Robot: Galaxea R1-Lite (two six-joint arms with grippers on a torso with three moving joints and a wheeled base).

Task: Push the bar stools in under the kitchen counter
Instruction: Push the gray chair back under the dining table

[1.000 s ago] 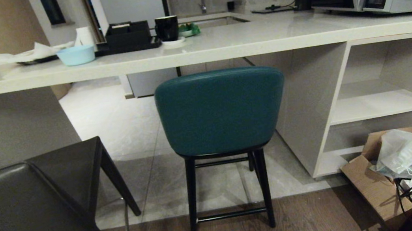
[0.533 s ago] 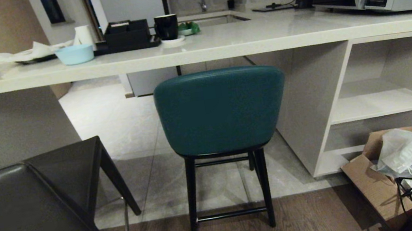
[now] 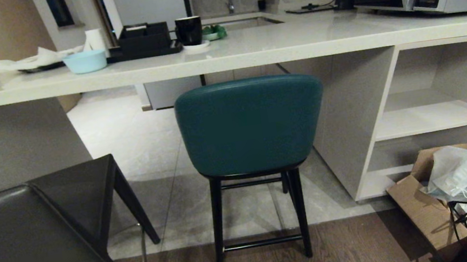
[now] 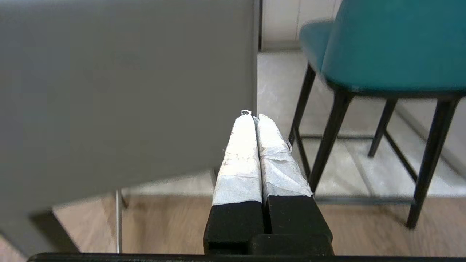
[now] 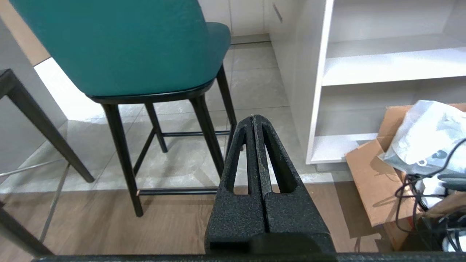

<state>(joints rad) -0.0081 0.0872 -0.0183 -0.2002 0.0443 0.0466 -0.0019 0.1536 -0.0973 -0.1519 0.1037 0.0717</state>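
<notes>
Nothing has shifted since a second ago. The teal stool (image 3: pixel 252 128) stands before the tabletop (image 3: pixel 224 58), the grey stool (image 3: pixel 35 238) nearer, at left. Both grippers (left (image 4: pixel 255 116), right (image 5: pixel 254 118)) hang low, fingers pressed together, empty. A cardboard box (image 3: pixel 420 210) with cables sits right.

Teal stool (image 3: pixel 251 124) sits right of centre in front of the knee space under the table (image 3: pixel 224 58), back just below the edge. Open floor on both sides of it, wider on the left up to the side panel (image 3: pixel 14 142). Grey stool (image 3: pixel 31 238) blocks the near left; its back fills most of the left wrist view, probably very close. Shelf unit (image 3: pixel 430 118) and box (image 3: pixel 424 209) with bag and cables crowd the right.
</notes>
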